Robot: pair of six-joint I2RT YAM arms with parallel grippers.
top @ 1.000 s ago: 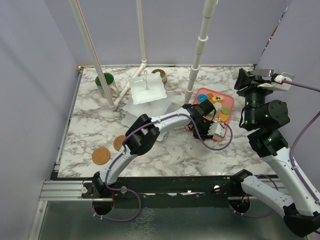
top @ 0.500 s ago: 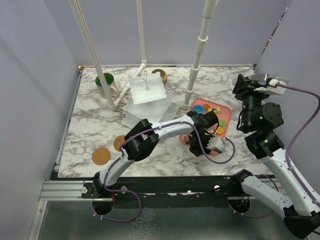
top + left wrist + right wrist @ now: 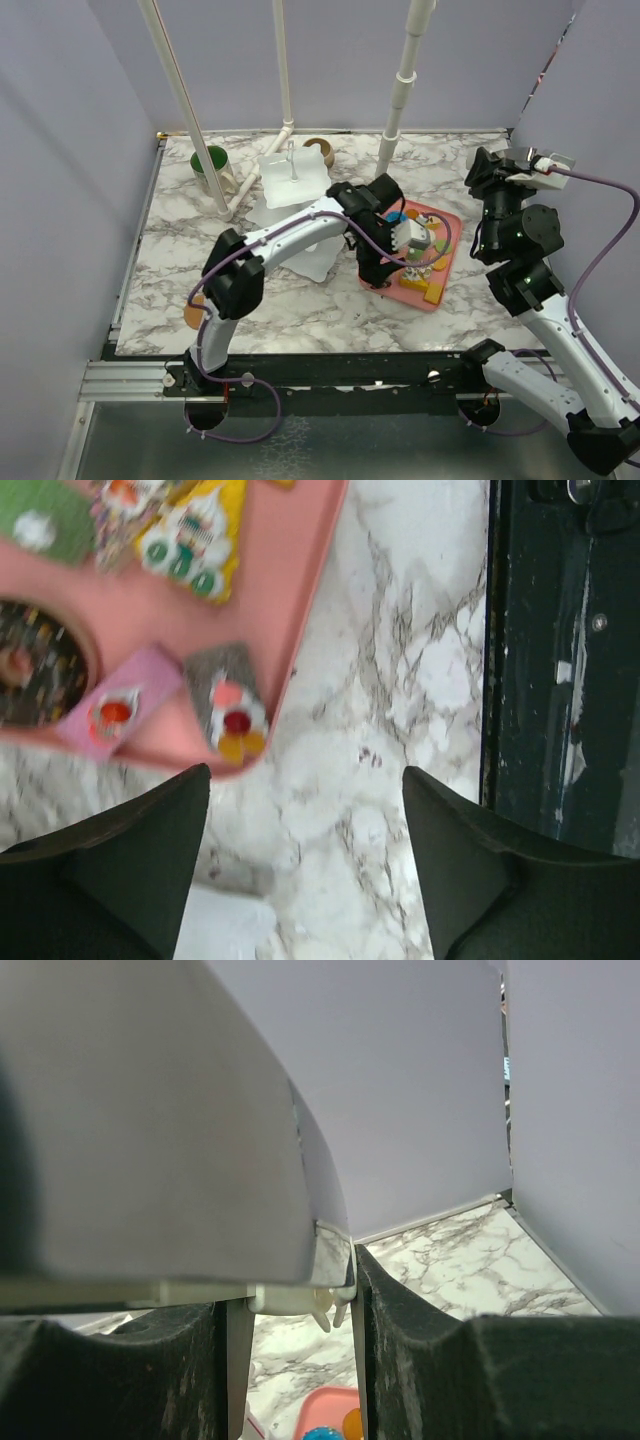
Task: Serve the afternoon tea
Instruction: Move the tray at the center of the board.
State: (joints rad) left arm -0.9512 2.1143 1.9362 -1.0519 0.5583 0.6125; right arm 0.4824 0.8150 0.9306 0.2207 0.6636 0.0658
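Observation:
The white tiered stand (image 3: 293,180) stands at the back of the marble table, with a green-lined mug (image 3: 210,160) to its left and a tan mug (image 3: 320,150) behind it. Toy pastries (image 3: 420,245) lie on a pink tray (image 3: 448,262); the left wrist view shows a grey cake slice (image 3: 230,705), a pink slice (image 3: 115,705) and a chocolate donut (image 3: 25,670) on it. My left gripper (image 3: 380,268) (image 3: 305,775) hangs open and empty over bare marble just off the tray's near corner. My right gripper (image 3: 485,168) (image 3: 290,1340), raised at the right, is shut on metal tongs (image 3: 180,1160).
White pipes (image 3: 395,100) rise from the back of the table beside the stand. A brown coaster (image 3: 192,308) peeks out beside my left arm's elbow at the front left. The black table edge (image 3: 560,680) runs close to the tray.
My left gripper dragged the pink tray toward the front and left, turning it, then opened and let it go. The right arm barely moved.

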